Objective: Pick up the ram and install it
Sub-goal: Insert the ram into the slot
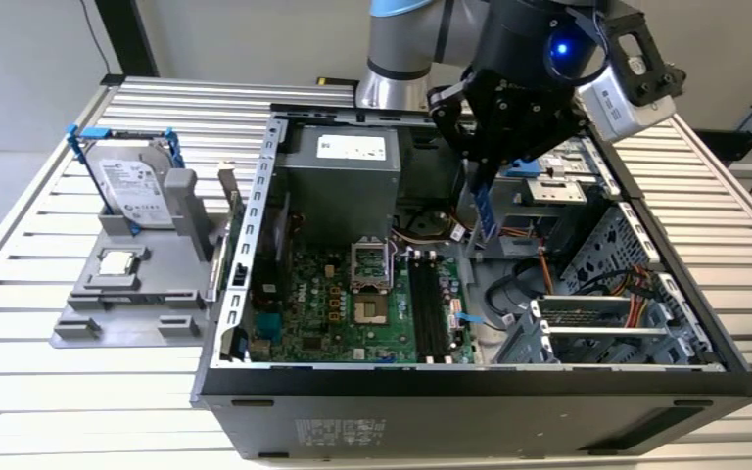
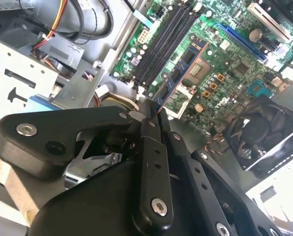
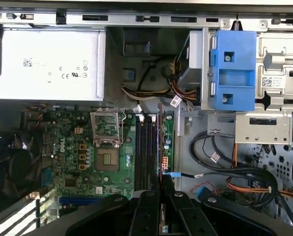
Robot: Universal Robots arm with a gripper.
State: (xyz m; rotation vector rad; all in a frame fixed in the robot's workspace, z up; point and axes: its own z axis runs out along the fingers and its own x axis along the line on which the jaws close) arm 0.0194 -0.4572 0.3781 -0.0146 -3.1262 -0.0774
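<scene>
Ram (image 2: 178, 73) is clamped on edge in the end effector (image 2: 151, 112), hanging over the open computer case (image 1: 239, 294) above the black memory slots (image 3: 144, 147), not seated; likely risk is a slight tilt or sideways offset making it jam on a slot wall.

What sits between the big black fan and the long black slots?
The square processor socket sits there on the green motherboard; the first wrist view shows it.
</scene>
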